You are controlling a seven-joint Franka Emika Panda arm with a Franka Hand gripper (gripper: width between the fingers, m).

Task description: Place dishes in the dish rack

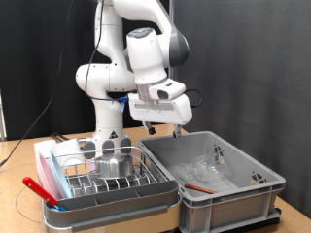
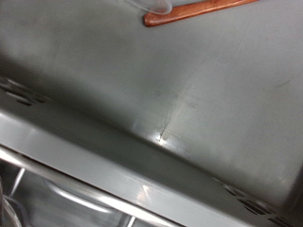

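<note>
Gripper (image 1: pixel 179 129) hangs over the grey crate (image 1: pixel 255 184), empty afaict, jaws wide open. Steel bowl (image 1: pixel 115 163) already racked; go slow w/ clear glass (image 1: pixel 209 167) below.

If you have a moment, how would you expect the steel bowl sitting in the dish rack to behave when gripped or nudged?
The steel bowl looks polished, so it would probably be slippery between fingers. Its thin metal walls suggest that it is stiff and fairly light. Resting among the wires of the dish rack, it may rock or slide if pushed. The gripper hangs above the grey crate.
</note>
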